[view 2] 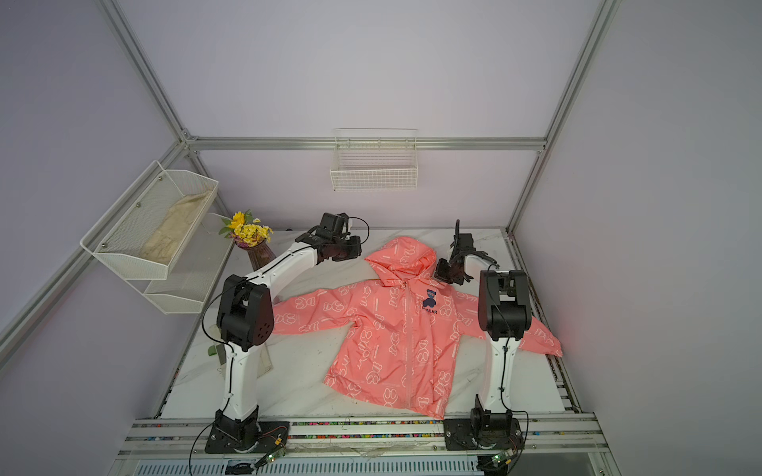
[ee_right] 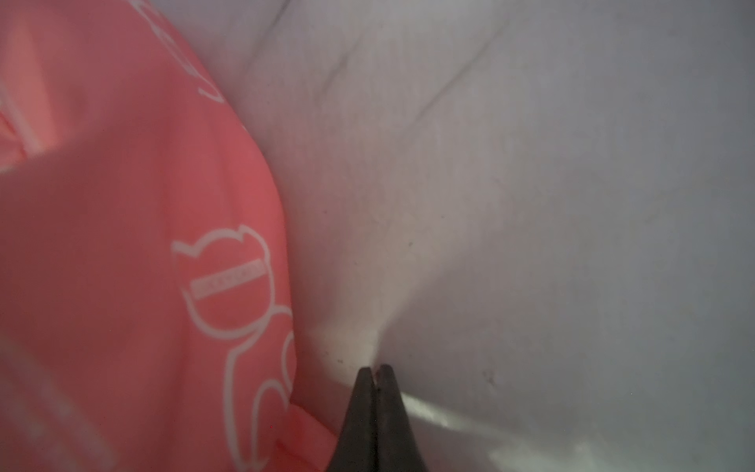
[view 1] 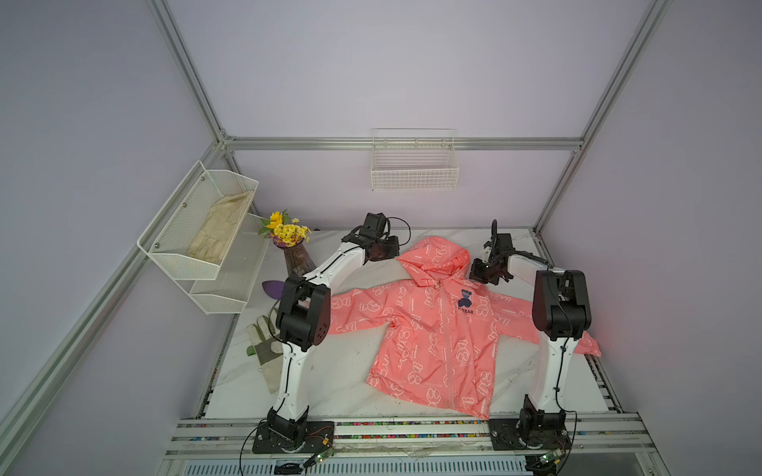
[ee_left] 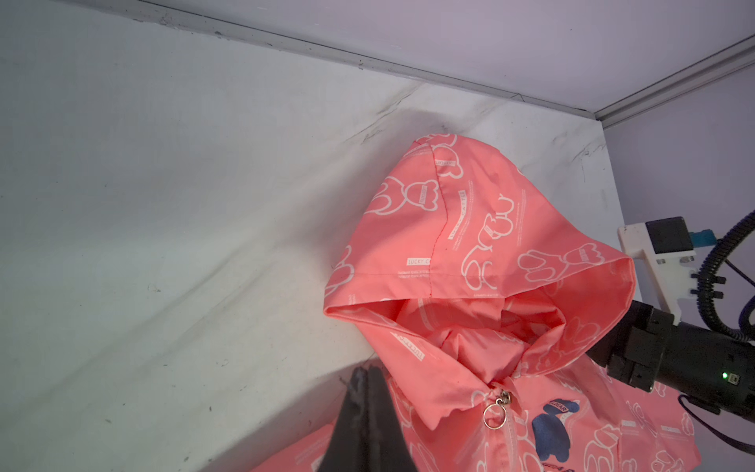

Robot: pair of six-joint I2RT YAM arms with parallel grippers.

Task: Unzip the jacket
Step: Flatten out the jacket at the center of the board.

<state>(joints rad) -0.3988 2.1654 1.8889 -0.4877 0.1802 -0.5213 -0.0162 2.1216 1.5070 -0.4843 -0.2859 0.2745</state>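
Nearest my bases is the hem of the jacket. It lies front up on the surface with both sleeves spread wide, and the one on my right runs behind my right arm. Its zipper looks closed all the way from hem to collar, so I judge the task has not started.

To me the cloth looks thin, light and slick. It should crumple and slide across the surface rather than resist, so pulling the slider alone would probably drag the whole garment. I think the collar just beside the zipper top needs pinning while the other side pulls.

The best hold is the small metal ring pull, which hangs at the collar below the hood opening. It is stiff and easy to pinch but a narrow target.

Farther out, my left pincer has its jaws together on nothing and sits just beside the jacket's hood. My right pincer is also together and empty, over bare surface close to the hood.

At the left edge a work glove lies on the surface, with a vase of flowers farther back. A white wire basket hangs on the rear wall.
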